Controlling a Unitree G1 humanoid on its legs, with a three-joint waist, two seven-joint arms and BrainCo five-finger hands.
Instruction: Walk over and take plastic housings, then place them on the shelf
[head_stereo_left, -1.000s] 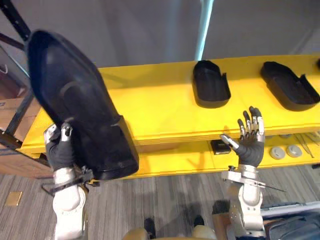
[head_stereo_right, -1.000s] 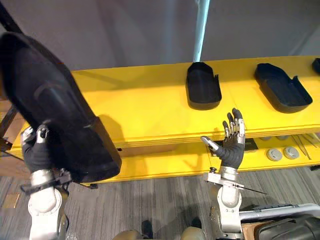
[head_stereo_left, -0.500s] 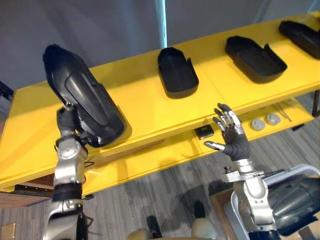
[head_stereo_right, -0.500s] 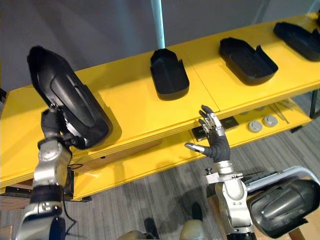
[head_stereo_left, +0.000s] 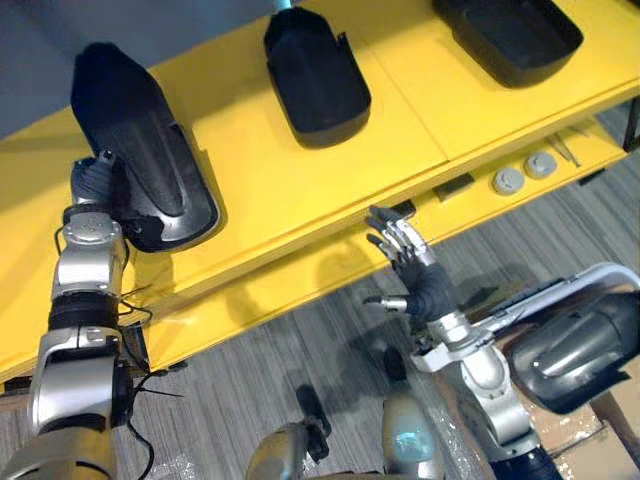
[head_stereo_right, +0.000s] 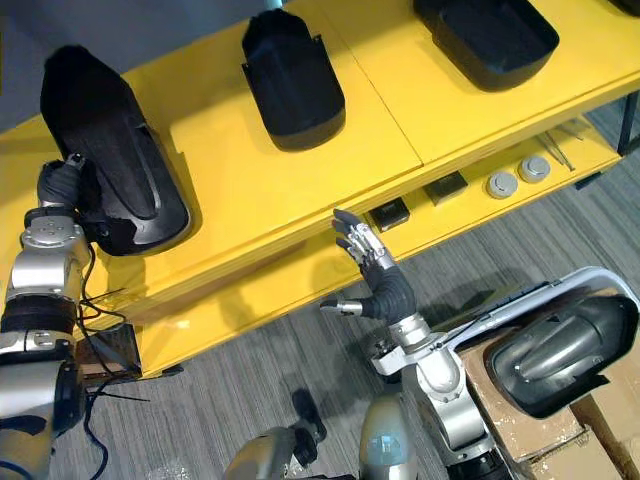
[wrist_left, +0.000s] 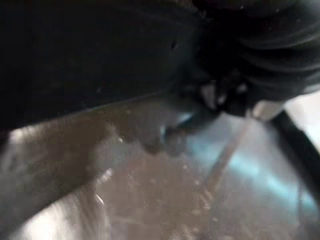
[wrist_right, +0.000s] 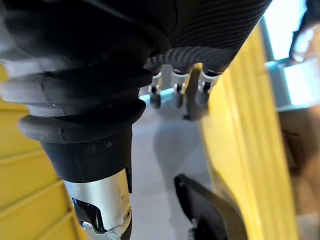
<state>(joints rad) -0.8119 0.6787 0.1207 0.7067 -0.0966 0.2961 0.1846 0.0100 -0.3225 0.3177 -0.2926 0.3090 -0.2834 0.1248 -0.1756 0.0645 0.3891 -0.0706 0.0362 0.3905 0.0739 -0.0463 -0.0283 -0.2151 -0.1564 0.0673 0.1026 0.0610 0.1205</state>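
A long black plastic housing (head_stereo_left: 140, 160) lies on the left part of the yellow shelf top (head_stereo_left: 250, 170). My left hand (head_stereo_left: 93, 180) is at its near left edge, with fingers curled over the rim. In the left wrist view the dark housing wall (wrist_left: 90, 55) sits right against the hand. Two more black housings (head_stereo_left: 315, 75) (head_stereo_left: 510, 30) rest further right on the same shelf. My right hand (head_stereo_left: 408, 268) hovers open in front of the shelf's lower level, fingers spread, holding nothing; the right wrist view shows its straight fingers (wrist_right: 177, 90).
The lower yellow shelf (head_stereo_left: 300, 290) carries two round grey discs (head_stereo_left: 508, 180), small dark blocks (head_stereo_left: 455, 187) and thin tools at the right. A grey shell on a white frame (head_stereo_left: 570, 345) and a cardboard box (head_stereo_left: 610, 440) stand at the lower right on the grey floor.
The view has shifted closer and to the right. My left hand has brought the housing down from a raised tilt onto the shelf top. The right hand has dropped lower.
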